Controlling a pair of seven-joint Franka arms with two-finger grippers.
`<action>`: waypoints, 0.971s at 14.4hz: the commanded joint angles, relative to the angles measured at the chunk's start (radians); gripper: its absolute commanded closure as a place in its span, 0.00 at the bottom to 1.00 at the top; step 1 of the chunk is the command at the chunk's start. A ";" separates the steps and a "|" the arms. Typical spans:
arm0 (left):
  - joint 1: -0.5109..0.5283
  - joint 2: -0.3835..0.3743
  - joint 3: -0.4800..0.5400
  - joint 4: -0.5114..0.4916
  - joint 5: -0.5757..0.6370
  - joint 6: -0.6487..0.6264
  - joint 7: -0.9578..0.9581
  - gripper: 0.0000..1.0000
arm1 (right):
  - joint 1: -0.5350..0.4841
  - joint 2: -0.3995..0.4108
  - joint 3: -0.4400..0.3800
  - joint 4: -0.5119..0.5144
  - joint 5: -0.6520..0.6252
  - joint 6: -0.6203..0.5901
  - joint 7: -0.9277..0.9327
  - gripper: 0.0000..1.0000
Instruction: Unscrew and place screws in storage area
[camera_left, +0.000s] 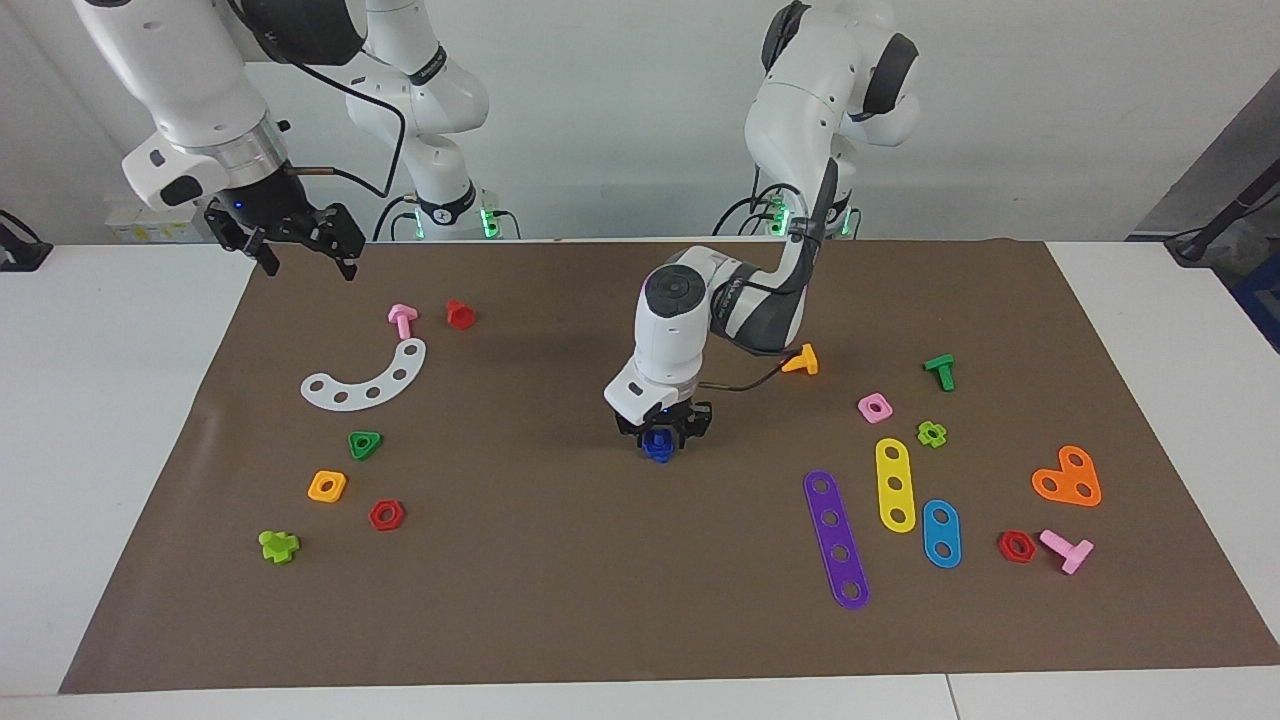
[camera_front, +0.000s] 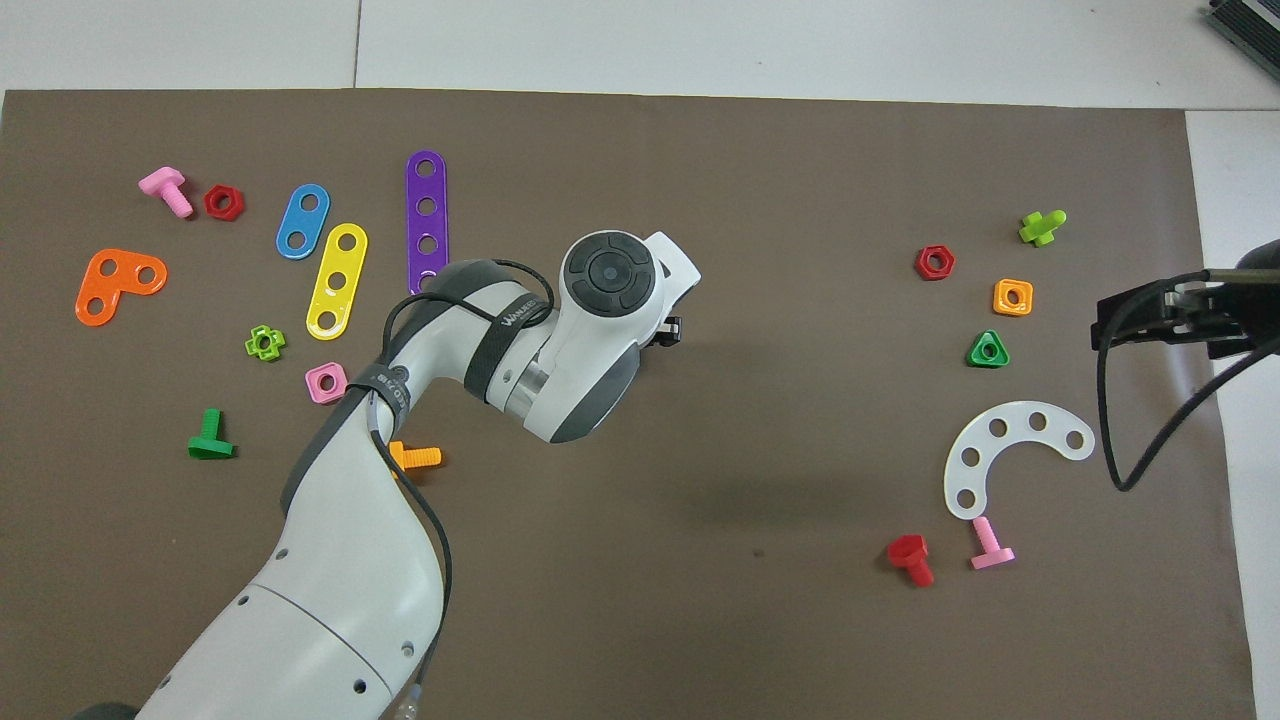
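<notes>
The left hand (camera_left: 661, 437) is low over the middle of the brown mat (camera_left: 560, 600) on the desk, and the dark-blue screw (camera_left: 657, 446) sits directly under it, well apart from the coloured pieces toward both ends. The fingers stand on both sides of the blue piece, but from this distance I cannot tell if they already press on it or are only close to it; in the overhead view the arm's wrist covers the piece completely. The right hand (camera_left: 303, 243) waits with fingers wide open and empty, in the air over the edge of the mat at the right arm's end, above the pink bolt (camera_left: 401, 319) and the white curved plate (camera_left: 366, 378). I judge that the step in hand is taking hold of the blue screw. The next move probably needs a firm grip on one part, then a turn to loosen bolt from nut.
</notes>
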 joint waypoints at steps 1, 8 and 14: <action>0.008 -0.004 -0.004 0.005 -0.017 -0.020 0.021 0.39 | -0.005 -0.013 0.004 -0.012 0.005 -0.011 -0.023 0.00; 0.009 -0.004 -0.004 0.011 -0.038 -0.020 0.019 0.55 | -0.005 -0.014 0.004 -0.012 0.005 -0.011 -0.025 0.00; 0.013 0.008 -0.002 0.062 -0.077 -0.080 0.019 0.66 | -0.005 -0.013 0.004 -0.012 0.005 -0.011 -0.025 0.00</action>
